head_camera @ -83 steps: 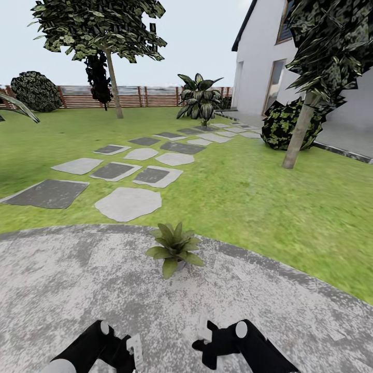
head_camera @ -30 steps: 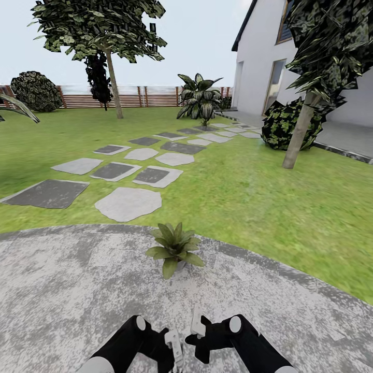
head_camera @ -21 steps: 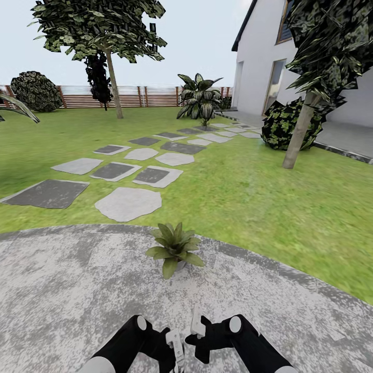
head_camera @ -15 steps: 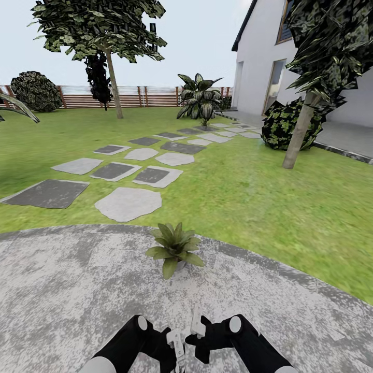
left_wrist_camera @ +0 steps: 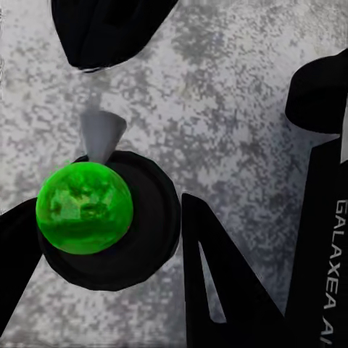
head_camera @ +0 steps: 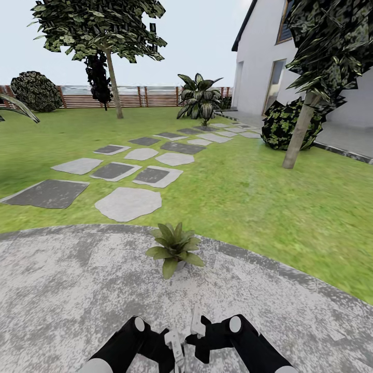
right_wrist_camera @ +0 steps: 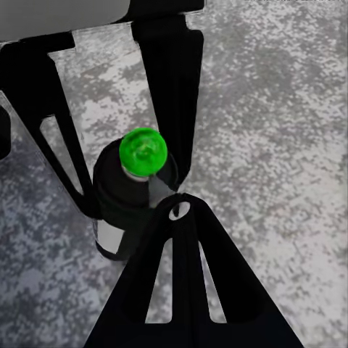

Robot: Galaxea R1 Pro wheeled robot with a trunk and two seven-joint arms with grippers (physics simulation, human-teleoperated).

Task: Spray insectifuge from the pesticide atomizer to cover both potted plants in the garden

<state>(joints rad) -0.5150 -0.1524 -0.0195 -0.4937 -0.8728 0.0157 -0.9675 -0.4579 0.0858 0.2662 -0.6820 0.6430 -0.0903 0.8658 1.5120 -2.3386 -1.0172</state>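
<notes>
— Atomizer condition? 
— Pesticide atomizer [right_wrist_camera: 127, 217]: dark rounded bottle, bright green cap, white label strip, upright in the air above mottled grey patio [head_camera: 77, 280]. 
— Grip? 
— Right gripper [right_wrist_camera: 156, 185] fingers close either side, contact unclear. Left gripper [head_camera: 176, 348]: cannot tell.

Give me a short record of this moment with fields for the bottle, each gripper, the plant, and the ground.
bottle: pesticide atomizer, upright in the air above the patio, green cap up
right gripper: right gripper, fingers either side of the bottle; contact unclear
left gripper: left gripper, close beside the right gripper, bottle in its view, state unclear
plant: potted plant near the patio's far edge, ahead of both arms
ground: grey paved patio, lawn beyond
</notes>
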